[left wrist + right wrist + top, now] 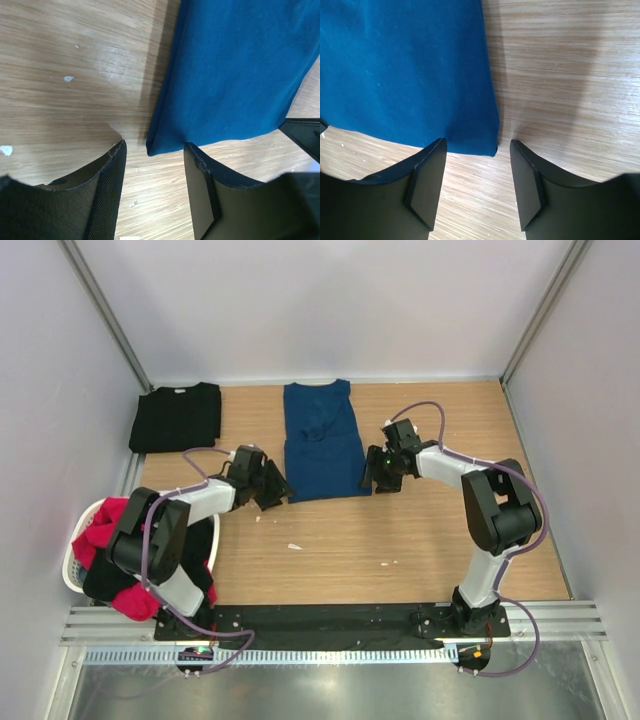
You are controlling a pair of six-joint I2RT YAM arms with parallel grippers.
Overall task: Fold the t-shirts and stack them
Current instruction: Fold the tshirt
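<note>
Now a blue t-shirt lies flat on the wooden tabletop as a narrow strip, with its neck end away from the arms and its hem toward them.

The left fingers sit low at the shirt's near left corner. They stand partly apart, and the corner of the hem lies in the gap between their tips. They are not clamped on the cloth.

The right fingers sit the same way at the shirt's near right corner. They are also partly apart, with that corner between them, and one tip overlaps the hem edge. They hold nothing.

A folded black t-shirt lies to the left of the blue shirt, apart from it and level with its far half. Well to the left of the hem, at the tabletop's edge, a white basket holds a red t-shirt heaped with black cloth. A few pale scraps lie on the wood just nearer than the hem.
</note>
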